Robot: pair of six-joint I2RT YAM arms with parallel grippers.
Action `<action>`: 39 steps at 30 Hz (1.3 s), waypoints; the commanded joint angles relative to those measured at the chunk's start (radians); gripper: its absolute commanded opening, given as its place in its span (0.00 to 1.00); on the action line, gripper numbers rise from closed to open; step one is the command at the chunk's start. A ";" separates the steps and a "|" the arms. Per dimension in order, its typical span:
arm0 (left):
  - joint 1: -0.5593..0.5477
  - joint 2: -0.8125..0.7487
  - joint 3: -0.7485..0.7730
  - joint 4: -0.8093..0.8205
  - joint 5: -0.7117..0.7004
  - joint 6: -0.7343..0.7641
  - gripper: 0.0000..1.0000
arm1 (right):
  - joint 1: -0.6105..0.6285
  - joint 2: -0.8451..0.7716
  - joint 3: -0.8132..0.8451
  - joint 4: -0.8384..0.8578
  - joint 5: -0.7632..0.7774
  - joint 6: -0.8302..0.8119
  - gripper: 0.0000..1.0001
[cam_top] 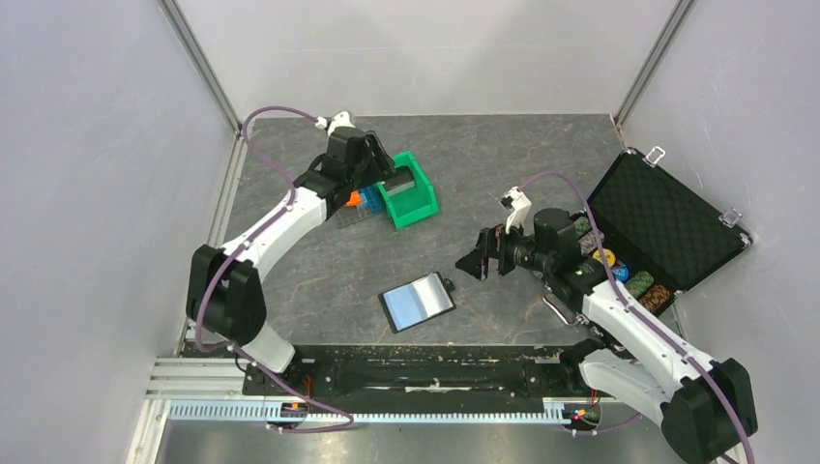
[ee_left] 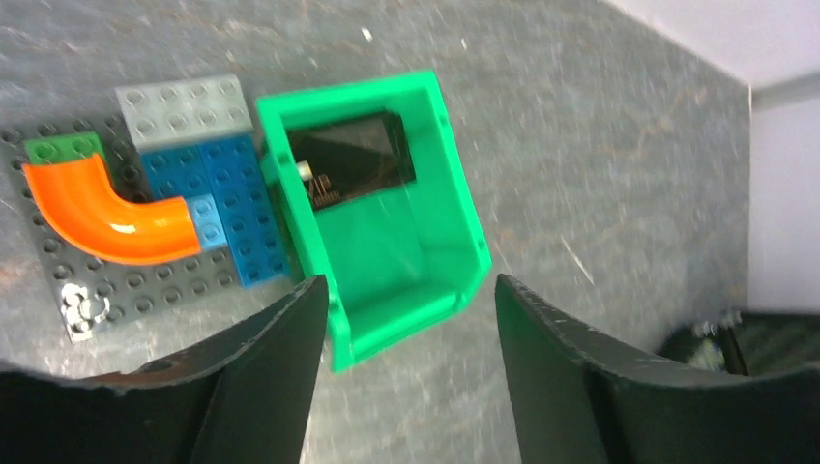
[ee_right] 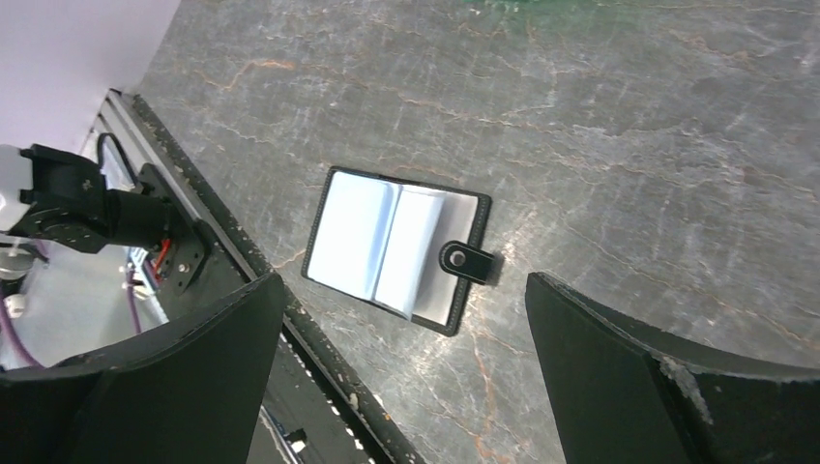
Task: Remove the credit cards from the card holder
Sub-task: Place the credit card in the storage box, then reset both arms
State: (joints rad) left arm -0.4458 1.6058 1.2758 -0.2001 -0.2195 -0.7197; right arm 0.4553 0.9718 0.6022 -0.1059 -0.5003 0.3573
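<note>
The card holder (cam_top: 418, 302) lies open on the table near the front edge, its glossy blue-grey panels up and its snap tab to the right. It also shows in the right wrist view (ee_right: 396, 249). No card shows in it. A black credit card (ee_left: 353, 159) lies inside the green bin (ee_left: 425, 251). My left gripper (cam_top: 392, 182) hovers over the bin, open and empty (ee_left: 408, 290). My right gripper (cam_top: 481, 259) is open and empty (ee_right: 404, 290), above the table right of the card holder and apart from it.
A grey brick baseplate (ee_left: 145, 280) with an orange curved piece (ee_left: 97, 217) and blue bricks lies left of the bin. An open black foam-lined case (cam_top: 667, 217) with coloured poker chips (cam_top: 619, 271) stands at the right. The table's front rail (ee_right: 319, 358) is close below the card holder.
</note>
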 commanded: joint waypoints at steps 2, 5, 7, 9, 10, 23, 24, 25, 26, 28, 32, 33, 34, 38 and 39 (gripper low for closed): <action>-0.004 -0.105 0.010 -0.169 0.272 0.188 0.82 | -0.003 -0.090 0.052 -0.063 0.118 -0.103 0.98; -0.004 -0.172 -0.054 -0.190 0.423 0.221 1.00 | -0.003 -0.130 0.075 -0.096 0.196 -0.142 0.98; -0.004 -0.219 -0.105 -0.186 0.535 0.232 1.00 | -0.003 -0.151 0.096 -0.113 0.238 -0.147 0.98; -0.004 -0.277 -0.157 -0.168 0.630 0.236 1.00 | -0.003 -0.172 0.106 -0.120 0.269 -0.146 0.98; -0.004 -0.299 -0.180 -0.158 0.668 0.236 1.00 | -0.003 -0.186 0.107 -0.122 0.283 -0.141 0.98; -0.005 -0.704 -0.468 -0.064 0.689 0.234 1.00 | -0.003 -0.308 0.026 -0.109 0.384 -0.051 0.98; -0.005 -0.730 -0.482 -0.059 0.680 0.231 1.00 | -0.003 -0.314 0.018 -0.106 0.385 -0.044 0.98; -0.006 -0.746 -0.493 -0.056 0.670 0.227 1.00 | -0.003 -0.323 0.011 -0.102 0.387 -0.040 0.98; -0.005 -0.763 -0.501 -0.054 0.666 0.226 1.00 | -0.003 -0.330 0.006 -0.099 0.391 -0.036 0.98; -0.005 -0.782 -0.509 -0.055 0.663 0.230 1.00 | -0.003 -0.339 0.002 -0.098 0.401 -0.029 0.98; -0.005 -0.799 -0.510 -0.077 0.658 0.241 1.00 | -0.003 -0.357 -0.002 -0.099 0.409 -0.015 0.98; -0.006 -0.801 -0.512 -0.079 0.658 0.244 1.00 | -0.004 -0.362 -0.002 -0.099 0.411 -0.011 0.98; -0.006 -0.802 -0.513 -0.082 0.658 0.244 1.00 | -0.003 -0.365 -0.001 -0.098 0.412 -0.010 0.98; -0.006 -0.804 -0.516 -0.078 0.666 0.239 1.00 | -0.002 -0.369 0.001 -0.102 0.409 -0.004 0.98; -0.005 -0.804 -0.518 -0.075 0.666 0.237 1.00 | -0.003 -0.370 0.001 -0.103 0.408 -0.002 0.98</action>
State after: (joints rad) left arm -0.4477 0.8173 0.7620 -0.3054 0.4469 -0.5289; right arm 0.4549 0.6113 0.6033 -0.2424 -0.1066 0.3382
